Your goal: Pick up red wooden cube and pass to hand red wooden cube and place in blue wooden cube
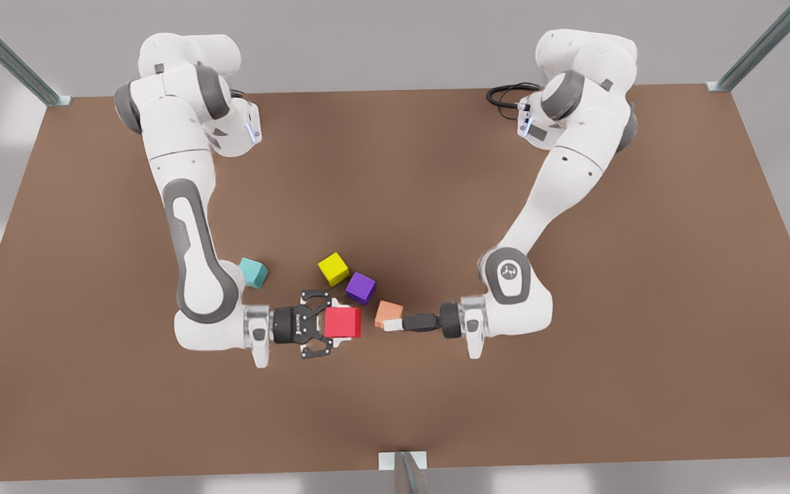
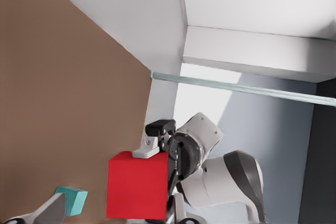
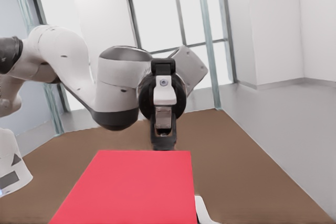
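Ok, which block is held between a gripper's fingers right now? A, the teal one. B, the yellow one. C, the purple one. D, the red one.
D: the red block sits between the fingers of the right gripper on the front view's left, while the left gripper faces it from the other side, beside the salmon block. The yellow, purple and teal blocks lie apart, ungrasped.
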`<act>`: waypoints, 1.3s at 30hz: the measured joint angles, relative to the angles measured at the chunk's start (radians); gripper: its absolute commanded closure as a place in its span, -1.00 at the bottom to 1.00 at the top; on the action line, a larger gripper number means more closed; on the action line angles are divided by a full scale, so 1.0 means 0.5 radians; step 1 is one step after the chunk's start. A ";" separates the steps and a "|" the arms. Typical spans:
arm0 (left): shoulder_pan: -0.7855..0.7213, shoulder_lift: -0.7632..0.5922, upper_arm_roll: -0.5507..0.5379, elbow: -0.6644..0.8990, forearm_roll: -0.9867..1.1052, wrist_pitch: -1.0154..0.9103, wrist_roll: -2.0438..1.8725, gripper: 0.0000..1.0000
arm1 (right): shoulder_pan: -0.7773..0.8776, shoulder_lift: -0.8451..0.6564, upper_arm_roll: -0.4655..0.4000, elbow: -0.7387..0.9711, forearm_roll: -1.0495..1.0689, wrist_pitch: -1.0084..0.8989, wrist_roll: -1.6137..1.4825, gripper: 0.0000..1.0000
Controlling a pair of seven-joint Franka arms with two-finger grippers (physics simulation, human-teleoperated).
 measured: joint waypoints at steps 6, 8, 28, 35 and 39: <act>0.352 -0.339 0.011 0.150 1.091 -0.790 -0.117 -1.00 | -0.243 -0.195 0.007 0.122 -1.170 -0.221 0.095 -0.16; 0.411 -0.596 0.010 0.190 1.776 -1.163 -0.210 -1.00 | -0.142 -0.347 0.015 0.081 -1.771 -0.328 0.232 -0.16; 0.168 -1.331 0.800 -0.730 2.503 -1.638 -0.432 -1.00 | 0.166 -1.237 0.010 -1.799 -3.222 0.969 2.005 -0.16; 0.203 -1.284 0.800 -0.730 2.479 -1.633 -0.453 -1.00 | 0.163 -1.248 0.013 -1.997 -3.337 1.277 2.347 -0.16; 0.217 -1.272 0.800 -0.732 2.461 -1.611 -0.461 -1.00 | 0.151 -1.239 0.013 -2.064 -3.365 1.376 2.487 -0.16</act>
